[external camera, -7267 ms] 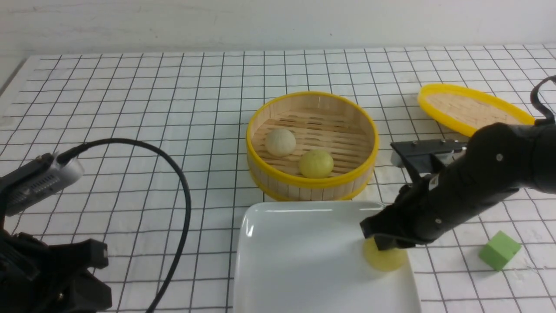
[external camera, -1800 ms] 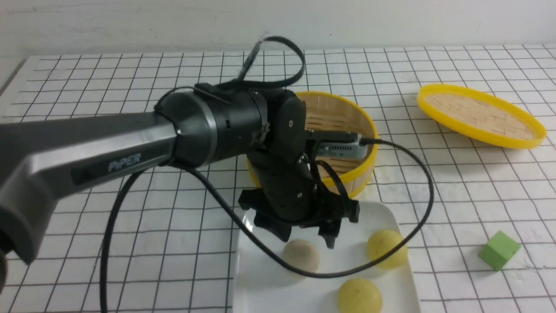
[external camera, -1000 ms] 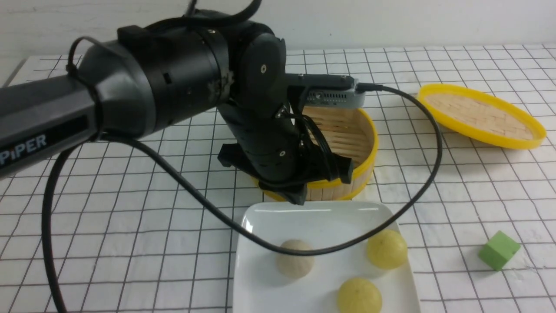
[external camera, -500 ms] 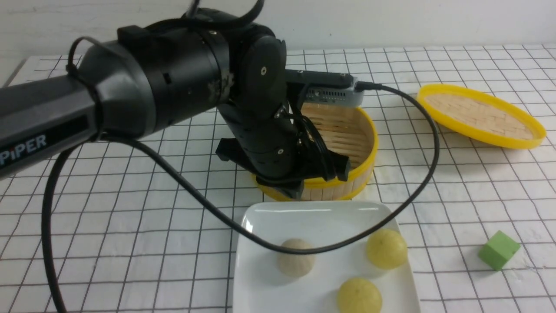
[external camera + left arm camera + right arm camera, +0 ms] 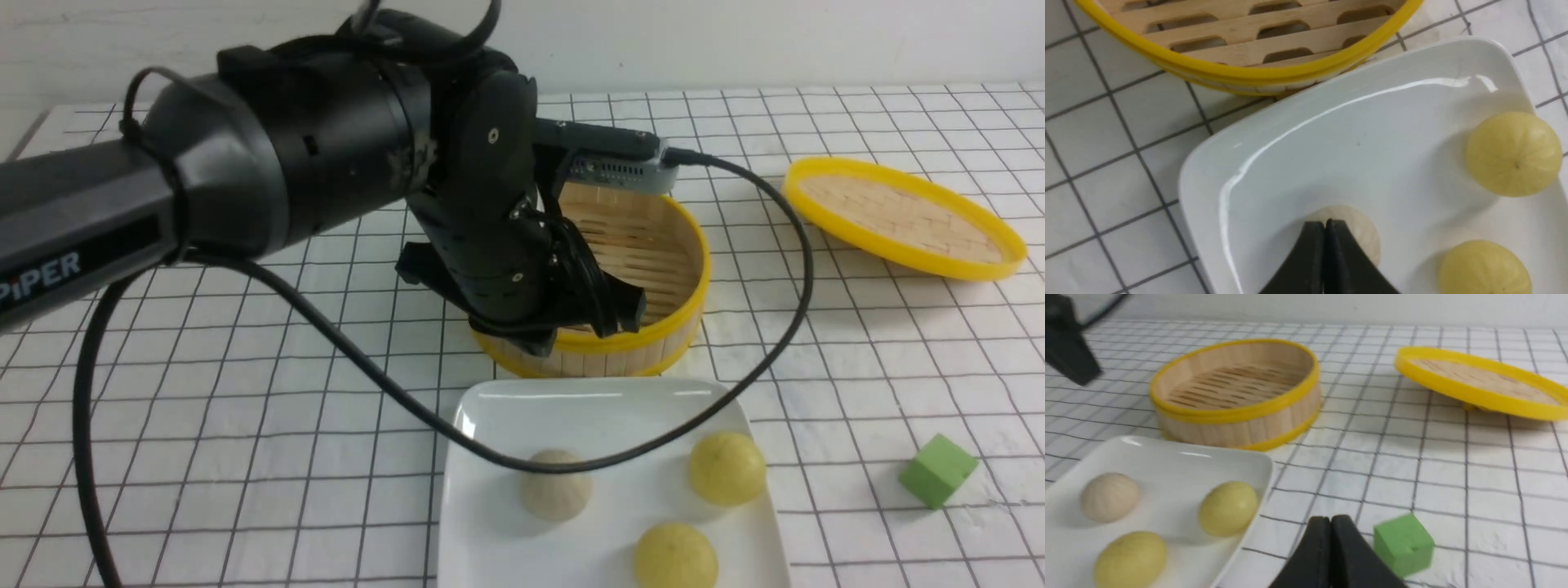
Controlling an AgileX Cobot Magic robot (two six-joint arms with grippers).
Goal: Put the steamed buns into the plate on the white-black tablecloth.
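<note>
Three steamed buns lie in the white plate (image 5: pixel 604 400) on the white-black tablecloth (image 5: pixel 245 245): an off-white one (image 5: pixel 557 495) and two pale yellow ones (image 5: pixel 727 468) (image 5: pixel 676 555). My left gripper (image 5: pixel 536 347) hangs above the plate's far edge, in front of the steamer, empty. In the left wrist view its fingers (image 5: pixel 1325 223) are shut together above the off-white bun (image 5: pixel 1363 234), with the yellow buns (image 5: pixel 1515 153) (image 5: pixel 1484 267) beside it. My right gripper (image 5: pixel 1330 519) is shut and empty, raised near the plate's (image 5: pixel 1167 461) right corner; it is outside the front view.
The empty yellow-rimmed bamboo steamer (image 5: pixel 669 327) stands just behind the plate. Its lid (image 5: pixel 902 216) lies tilted at the back right. A green cube (image 5: pixel 937 469) sits right of the plate, close to my right gripper (image 5: pixel 1403 544). The left arm's black cable (image 5: pixel 784 327) loops over the plate.
My left gripper, open around the off-white bun earlier, has let it go in the plate, risen and drawn back toward the steamer. The right arm has left the front view.
</note>
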